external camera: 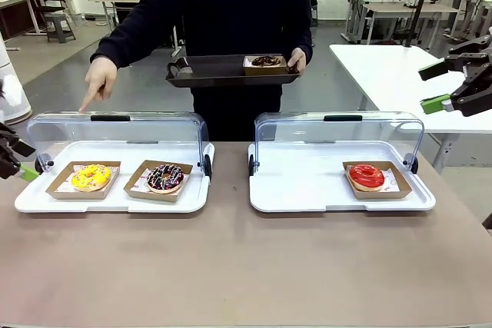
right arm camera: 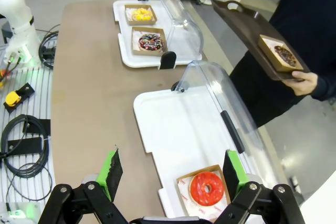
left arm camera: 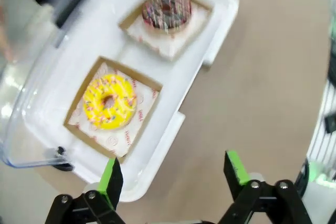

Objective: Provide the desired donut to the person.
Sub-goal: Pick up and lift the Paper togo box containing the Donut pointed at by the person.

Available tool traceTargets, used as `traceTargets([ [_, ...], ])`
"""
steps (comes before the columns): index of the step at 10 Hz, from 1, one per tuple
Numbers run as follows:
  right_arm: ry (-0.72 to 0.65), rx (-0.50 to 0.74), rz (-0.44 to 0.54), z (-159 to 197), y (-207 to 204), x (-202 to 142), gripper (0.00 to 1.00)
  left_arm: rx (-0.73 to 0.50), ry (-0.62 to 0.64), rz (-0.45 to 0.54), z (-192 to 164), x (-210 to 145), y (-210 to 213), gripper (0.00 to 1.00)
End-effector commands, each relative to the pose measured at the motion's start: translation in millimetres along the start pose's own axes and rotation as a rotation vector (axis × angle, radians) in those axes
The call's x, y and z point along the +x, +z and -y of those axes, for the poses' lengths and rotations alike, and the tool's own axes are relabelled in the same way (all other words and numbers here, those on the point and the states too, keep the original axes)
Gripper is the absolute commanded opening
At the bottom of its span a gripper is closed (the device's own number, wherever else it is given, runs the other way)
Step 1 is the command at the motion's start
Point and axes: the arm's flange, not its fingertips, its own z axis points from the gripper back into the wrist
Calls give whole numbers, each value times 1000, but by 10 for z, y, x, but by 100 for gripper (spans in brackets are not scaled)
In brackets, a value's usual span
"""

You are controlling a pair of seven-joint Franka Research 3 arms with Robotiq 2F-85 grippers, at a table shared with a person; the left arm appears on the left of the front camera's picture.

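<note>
We see the brown tabletop [external camera: 231, 266] bare along its near edge. The left gripper [left arm camera: 173, 174] hovers off the table's left edge, just beside the left end of the left white tray [external camera: 115, 201], its jaws spread wide with nothing between them. The right gripper [right arm camera: 171, 166] hangs above the table's right edge, over the right white tray [external camera: 307, 190], likewise released and holding nothing.

The 2 trays lie side by side along the far edge of the tabletop, apart from each other. In the left tray, the yellow donut [external camera: 91, 177] sits at the left end and the chocolate sprinkled donut [external camera: 165, 177] at the right end, each in its own cardboard holder. In the right tray, the red donut [external camera: 367, 176] sits in a cardboard holder at the right end.

Behind the donuts, 2 clear lids [external camera: 154, 132] stand swung up along the trays' far edges.

At the table's far edge stands the person [external camera: 231, 5]. We see the pointing hand [external camera: 100, 78] aim 1 finger down at the left end of the left lid, on the yellow donut's side. The other hand [external camera: 297, 59] holds a dark serving tray [external camera: 207, 73] carrying a dark chocolate donut [external camera: 266, 61].
</note>
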Motion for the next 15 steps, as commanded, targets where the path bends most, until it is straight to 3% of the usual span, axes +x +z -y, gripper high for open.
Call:
traceTargets([
  [1, 18, 4, 9, -16, -13, -34, 100, 7, -160, -120, -206, -14, -294, 100],
  [2, 18, 4, 9, -16, -13, -34, 100, -34, -242, -159, -251, -42, -479, 100],
  [5, 18, 4, 9, -16, -13, -34, 100, 80, -410, -173, -351, -5, -986, 100],
  [15, 18, 4, 9, -16, -13, -34, 100, 168, -387, -312, -538, -63, -1193, 100],
])
